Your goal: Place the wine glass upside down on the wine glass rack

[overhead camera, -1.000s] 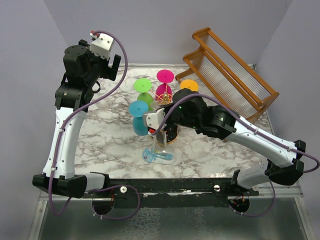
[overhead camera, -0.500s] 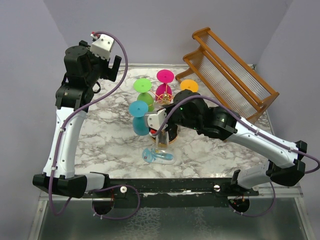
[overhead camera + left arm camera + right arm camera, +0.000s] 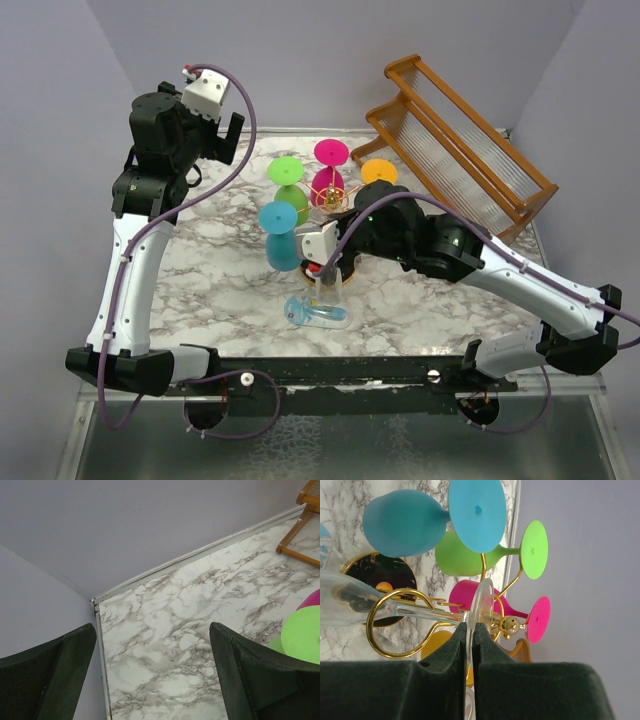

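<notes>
Right gripper (image 3: 469, 626) is clenched on the edge of the round foot of the clear wine glass (image 3: 340, 602). Compared with one second ago, it has moved a little to the right, and the glass with it. Left gripper (image 3: 152, 645) is released, with nothing between its fingers, well apart from the rack at its far left. This arm is at the same place as before.

Under the rack is a table (image 3: 210, 260) with a white and grey marble pattern, and plain lilac walls (image 3: 330, 50) close it in. Behind the rack to the right stands a brown wooden rack (image 3: 470, 150). A blue glass (image 3: 405, 522), a green glass (image 3: 465, 555) and a pink glass (image 3: 470, 595) hang on the rack. A pale blue glass (image 3: 312, 314) lies just in front of it.

The clear glass is at the front side of the rack, foot up and bowl down. Its long axis is near to vertical, and its stem crosses a gold ring arm.
</notes>
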Controlling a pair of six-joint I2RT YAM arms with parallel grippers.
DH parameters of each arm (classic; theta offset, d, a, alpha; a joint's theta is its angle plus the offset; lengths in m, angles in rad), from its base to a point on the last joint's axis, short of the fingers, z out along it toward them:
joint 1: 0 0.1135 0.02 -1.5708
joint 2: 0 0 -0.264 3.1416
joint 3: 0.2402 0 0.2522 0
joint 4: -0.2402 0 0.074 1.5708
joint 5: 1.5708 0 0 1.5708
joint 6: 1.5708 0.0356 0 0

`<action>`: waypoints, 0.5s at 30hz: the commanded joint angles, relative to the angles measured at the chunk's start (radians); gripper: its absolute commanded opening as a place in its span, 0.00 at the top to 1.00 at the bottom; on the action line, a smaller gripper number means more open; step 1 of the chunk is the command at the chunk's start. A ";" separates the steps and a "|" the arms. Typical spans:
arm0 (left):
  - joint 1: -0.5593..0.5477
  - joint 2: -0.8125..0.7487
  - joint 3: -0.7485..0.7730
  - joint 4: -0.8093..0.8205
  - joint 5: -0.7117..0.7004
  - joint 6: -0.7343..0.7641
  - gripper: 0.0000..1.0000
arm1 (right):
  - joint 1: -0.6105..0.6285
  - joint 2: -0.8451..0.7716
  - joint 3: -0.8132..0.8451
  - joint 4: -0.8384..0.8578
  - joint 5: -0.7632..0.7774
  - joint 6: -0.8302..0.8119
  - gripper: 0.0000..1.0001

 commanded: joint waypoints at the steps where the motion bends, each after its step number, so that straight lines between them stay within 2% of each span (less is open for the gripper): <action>1: 0.008 -0.003 -0.006 0.023 0.021 0.000 0.01 | 0.007 -0.033 0.028 -0.012 -0.031 -0.003 0.99; 15: 0.008 0.003 -0.010 0.017 0.038 -0.003 0.01 | 0.008 -0.048 0.046 -0.059 -0.095 0.004 0.99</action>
